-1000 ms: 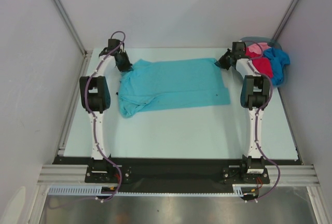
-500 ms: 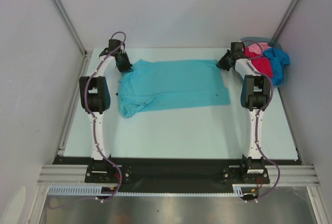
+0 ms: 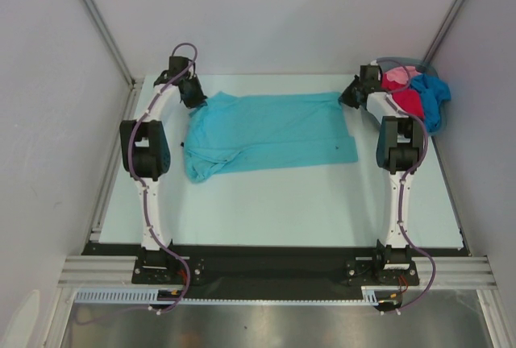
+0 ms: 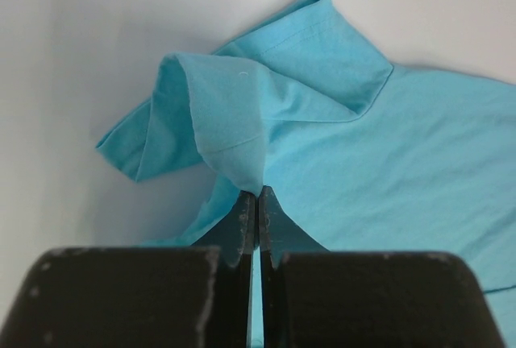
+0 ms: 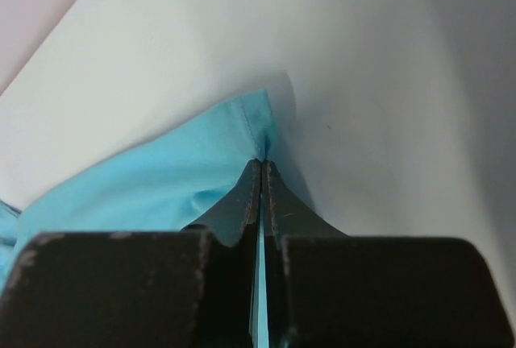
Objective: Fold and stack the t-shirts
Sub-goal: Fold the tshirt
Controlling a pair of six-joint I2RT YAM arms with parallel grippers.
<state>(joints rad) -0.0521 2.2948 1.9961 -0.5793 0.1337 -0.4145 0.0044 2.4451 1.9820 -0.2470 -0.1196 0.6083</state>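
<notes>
The left hand is pinched tight on a raised sleeve fold of the teal t-shirt, its arm stretched to the far left of the table. The right hand, arm equally extended, is clamped on the shirt's far right corner (cloth slightly tented). Behind it, a red t-shirt and a blue t-shirt fill the basket.

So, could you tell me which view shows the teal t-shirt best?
Top external: the whole teal t-shirt lies spread on the table. The left wrist view shows only its sleeve area in the left pincer; the right wrist view, one corner in the right pincer.
</notes>
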